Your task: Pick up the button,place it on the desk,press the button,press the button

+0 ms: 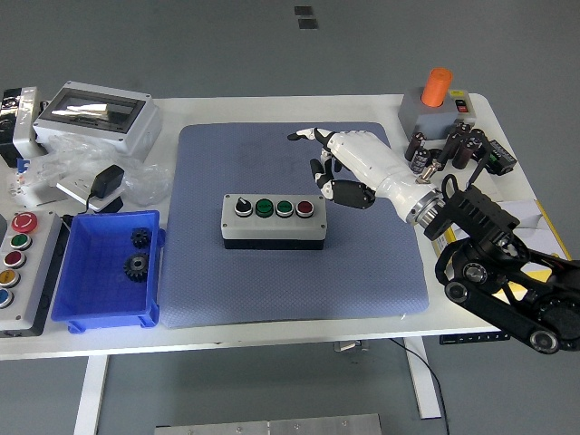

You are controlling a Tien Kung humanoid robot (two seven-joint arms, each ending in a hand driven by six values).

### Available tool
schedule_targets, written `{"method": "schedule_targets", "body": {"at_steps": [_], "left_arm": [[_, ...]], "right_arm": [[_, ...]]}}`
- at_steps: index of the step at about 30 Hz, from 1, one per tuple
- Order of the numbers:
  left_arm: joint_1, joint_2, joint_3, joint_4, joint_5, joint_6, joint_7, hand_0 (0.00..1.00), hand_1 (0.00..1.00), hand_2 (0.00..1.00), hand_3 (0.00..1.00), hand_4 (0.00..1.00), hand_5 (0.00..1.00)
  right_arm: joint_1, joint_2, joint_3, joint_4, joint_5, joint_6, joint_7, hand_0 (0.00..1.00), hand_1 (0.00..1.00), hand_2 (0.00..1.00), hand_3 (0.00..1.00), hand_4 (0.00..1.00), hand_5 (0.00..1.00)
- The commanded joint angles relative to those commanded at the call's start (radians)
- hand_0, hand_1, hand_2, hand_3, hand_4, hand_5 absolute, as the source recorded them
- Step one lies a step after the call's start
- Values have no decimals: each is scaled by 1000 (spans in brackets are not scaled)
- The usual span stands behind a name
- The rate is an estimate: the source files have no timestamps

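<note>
We see the four-button control box (pixel 274 222) lying flat near the middle of the blue mat (pixel 299 272), its long side running left to right. Its top carries a black-and-white selector at the left, two green buttons, and a red button (pixel 304 209) at the right end.

Our right hand (pixel 349 161) hovers above the mat, behind and to the right of the box, clear of it. It grips nothing: the index finger (pixel 304 135) points out toward the left, while the other fingers curl under the palm. The black right arm (pixel 498 272) comes in from the lower right corner. We see no left arm.

At the left, a blue bin (pixel 107 270) sits beside the mat's edge and holds two dark gears (pixel 136 265). Left of it, at the table's edge, lies a second button panel (pixel 16 263) with red, green, yellow and blue buttons. Behind the bin we find a black power adapter (pixel 108 184) beside crumpled clear plastic (pixel 149 181), and farther back a grey enclosure with a clear lid (pixel 97 116).

At the far right corner stands a grey box with an orange cylinder (pixel 439 101), with a cluster of dark capacitors (pixel 449 149) just in front of it. A white switch plate (pixel 471 187) and paper sheets (pixel 503 217) lie near the arm.
</note>
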Motion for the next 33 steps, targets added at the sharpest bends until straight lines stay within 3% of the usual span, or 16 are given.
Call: {"method": "schedule_targets", "body": {"at_steps": [5,6,11,12,17,18,25,33], "left_arm": [[-2,2,0,0,0,1,0,731,735,620,643,574,189],[-3,2,0,0,0,1,1,731,735,620,643,575,190],[-4,2,5,0,-5,6,6,731,735,620,643,575,190],[-4,2,6,0,-5,7,7,731,735,620,643,574,189],[-7,3,5,0,-7,9,8,731,735,620,643,574,189],[-7,4,5,0,-6,9,8,731,735,620,643,575,189],[-8,5,-2,0,0,9,10,731,734,620,643,577,189],[-10,7,-4,0,0,8,9,731,734,618,643,577,191]], "right_arm": [[16,37,-2,-21,-45,65,-47,342,402,323,796,618,113],[19,48,1,-25,-57,71,-54,528,659,680,900,913,377],[24,90,18,-32,-104,71,-72,528,659,680,900,913,377],[25,94,18,-32,-109,70,-73,927,989,998,998,998,481],[29,115,3,-40,-153,81,-97,927,989,998,998,998,481],[32,119,-5,-45,-163,88,-106,998,998,998,998,998,489],[52,140,-51,-81,-219,145,-164,998,998,998,998,998,491],[88,164,-115,-186,-238,208,-207,998,998,998,998,998,491]]}}
